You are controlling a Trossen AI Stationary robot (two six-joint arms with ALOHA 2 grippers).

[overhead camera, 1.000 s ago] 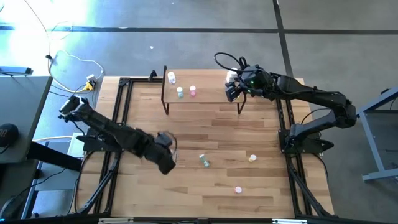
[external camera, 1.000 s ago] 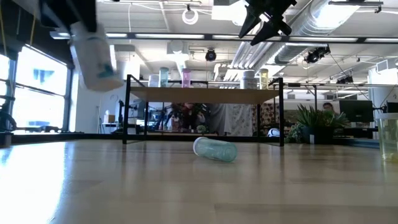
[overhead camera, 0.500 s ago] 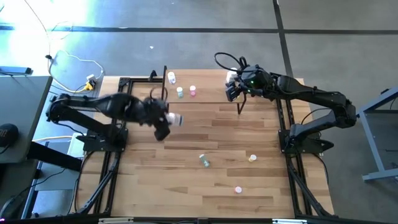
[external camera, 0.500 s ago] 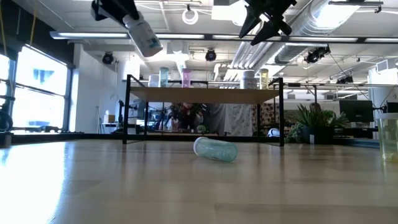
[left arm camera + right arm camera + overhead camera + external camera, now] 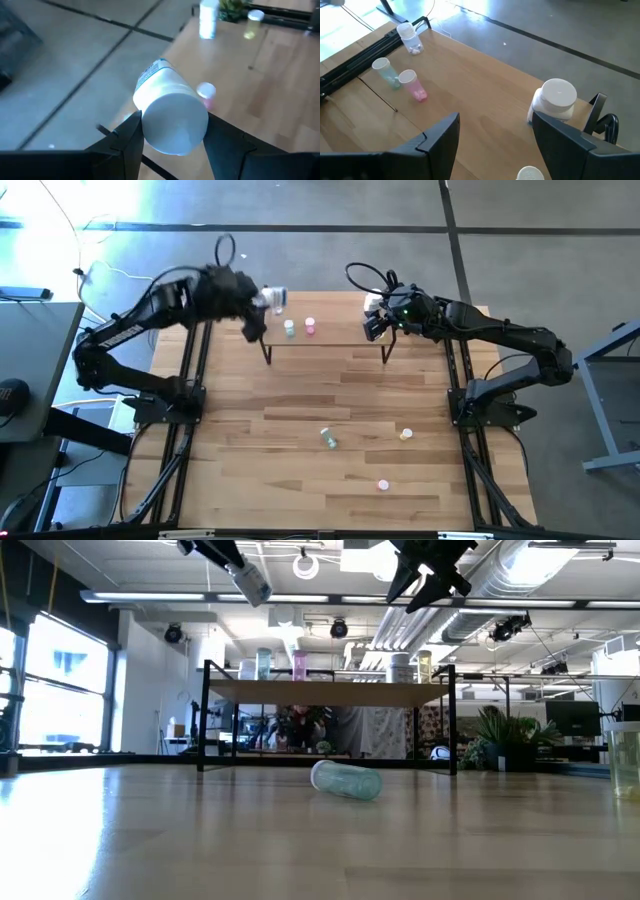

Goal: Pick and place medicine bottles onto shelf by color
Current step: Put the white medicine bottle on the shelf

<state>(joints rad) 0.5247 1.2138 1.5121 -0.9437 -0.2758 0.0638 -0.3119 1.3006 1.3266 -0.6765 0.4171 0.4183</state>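
The left end effector (image 5: 262,300) is raised over the far-left end of the shelf (image 5: 340,330), its fingers clamped on a white bottle (image 5: 274,299) that lies tilted between them, its base toward the wrist camera. In the low view this bottle (image 5: 250,580) hangs well above the shelf top (image 5: 330,690).

On the shelf stand a small white bottle (image 5: 409,37) at the far left, then a green bottle (image 5: 289,328) and a pink bottle (image 5: 310,326) side by side. At the right end are a large white bottle (image 5: 555,100) and a yellowish one (image 5: 424,666).

The right end effector (image 5: 372,326) hovers above the shelf's right end with its fingers spread wide, holding nothing.

On the worktop (image 5: 300,440) a green bottle (image 5: 328,438) lies on its side near the middle, an orange bottle (image 5: 406,434) to its right, and a pink one (image 5: 382,483) nearer.
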